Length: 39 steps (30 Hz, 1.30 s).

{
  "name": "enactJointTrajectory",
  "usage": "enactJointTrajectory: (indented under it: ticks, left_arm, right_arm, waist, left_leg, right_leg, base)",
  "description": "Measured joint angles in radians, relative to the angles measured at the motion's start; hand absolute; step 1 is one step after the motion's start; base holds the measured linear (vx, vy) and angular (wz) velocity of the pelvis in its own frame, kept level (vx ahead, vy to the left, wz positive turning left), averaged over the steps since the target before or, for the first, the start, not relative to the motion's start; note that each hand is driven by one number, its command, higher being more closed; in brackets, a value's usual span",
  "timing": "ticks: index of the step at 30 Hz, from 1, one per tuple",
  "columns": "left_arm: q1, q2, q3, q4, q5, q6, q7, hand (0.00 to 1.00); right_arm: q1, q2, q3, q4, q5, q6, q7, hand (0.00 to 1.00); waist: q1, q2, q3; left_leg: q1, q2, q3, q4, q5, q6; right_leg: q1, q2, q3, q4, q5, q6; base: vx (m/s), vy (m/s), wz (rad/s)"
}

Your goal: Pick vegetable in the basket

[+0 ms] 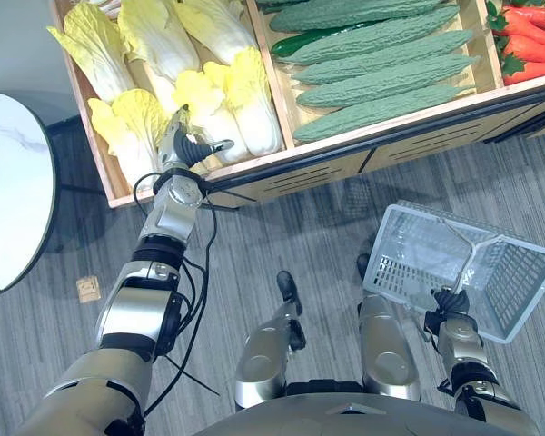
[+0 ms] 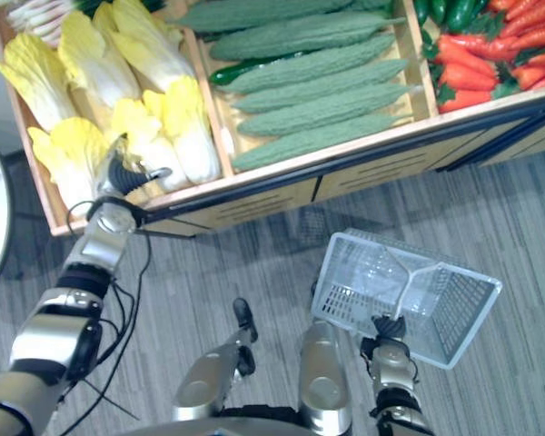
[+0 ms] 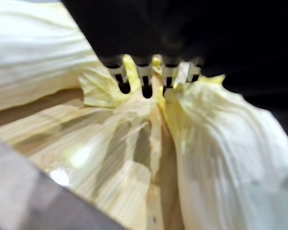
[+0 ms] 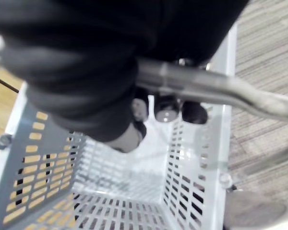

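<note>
napa cabbages (image 1: 254, 113), pale yellow leaves on white stalks, lie in the left bin of the wooden stand (image 1: 345, 143) over grey plank floor (image 1: 291, 227). left hand (image 1: 189, 145) above the front ones, fingers straight, tips at the leaves. right hand (image 1: 451, 302) wrapped on the plastic basket (image 1: 401, 263) handle, well apart

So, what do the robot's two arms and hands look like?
The left arm and right arm are silver-grey rounded shells with black joints. The left hand and right hand wear dark ribbed covers; the fingers are silver with dark tips.
</note>
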Motion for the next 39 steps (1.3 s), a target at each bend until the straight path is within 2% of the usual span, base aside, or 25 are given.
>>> enactJointTrajectory:
  ticks: [6, 16, 17, 26, 36, 39]
  left_arm:
    - [0.0, -0.045, 0.002, -0.019, -0.011, 0.004, 0.092, 0.0]
    - [0.01, -0.055, 0.0, -0.049, -0.01, 0.018, 0.161, 0.0]
    - [0.009, -0.055, 0.001, -0.049, -0.009, 0.017, 0.162, 1.0]
    - [-0.048, -0.052, 0.023, -0.008, -0.001, 0.012, 0.199, 1.0]
    - [-0.097, -0.055, 0.06, 0.01, -0.004, 0.013, 0.202, 1.0]
    - [-0.105, -0.045, 0.06, 0.022, -0.011, 0.014, 0.202, 1.0]
  right_arm:
    - [0.0, 0.007, 0.005, 0.001, 0.0, 0.0, -0.01, 1.0]
    - [-0.024, 0.008, 0.052, 0.024, 0.0, -0.01, -0.035, 1.0]
    - [-0.025, 0.008, 0.055, 0.024, 0.0, -0.011, -0.038, 1.0]
    - [-0.055, 0.031, 0.078, 0.024, 0.0, -0.022, -0.048, 1.0]
    - [-0.066, 0.036, 0.094, 0.02, 0.002, -0.022, -0.047, 1.0]
    - [-0.066, 0.038, 0.098, 0.019, 0.002, -0.021, -0.045, 1.0]
  waist:
    - [0.0, -0.008, 0.004]
    - [-0.003, -0.031, 0.01]
    - [-0.003, -0.033, 0.011]
    - [0.001, -0.069, 0.026]
    - [0.005, -0.075, 0.026]
    - [0.005, -0.084, 0.022]
  left_leg:
    - [-0.003, -0.006, -0.005, -0.002, 0.004, 0.005]
    - [-0.004, -0.011, -0.005, -0.011, 0.012, 0.011]
    - [-0.005, -0.011, -0.004, -0.019, 0.016, 0.009]
    - [-0.042, -0.013, 0.029, -0.028, 0.028, 0.013]
    - [-0.071, -0.014, 0.055, -0.028, 0.031, 0.011]
    - [-0.068, -0.014, 0.055, -0.029, 0.034, 0.013]
  right_leg:
    - [0.007, -0.008, -0.004, -0.018, 0.011, 0.004]
    - [0.019, -0.017, -0.004, -0.058, 0.037, 0.008]
    - [0.018, -0.016, -0.004, -0.065, 0.042, 0.009]
    - [-0.023, -0.016, 0.029, -0.103, 0.082, 0.016]
    - [-0.052, -0.018, 0.045, -0.121, 0.109, 0.023]
    - [-0.048, -0.019, 0.045, -0.121, 0.11, 0.023]
  base:
    - [0.01, -0.005, 0.02]
    - [0.0, -0.002, 0.0]
    - [0.0, 0.0, 0.0]
    - [0.0, -0.017, -0.09]
    - [0.02, -0.009, -0.04]
    - [0.05, -0.017, 0.01]
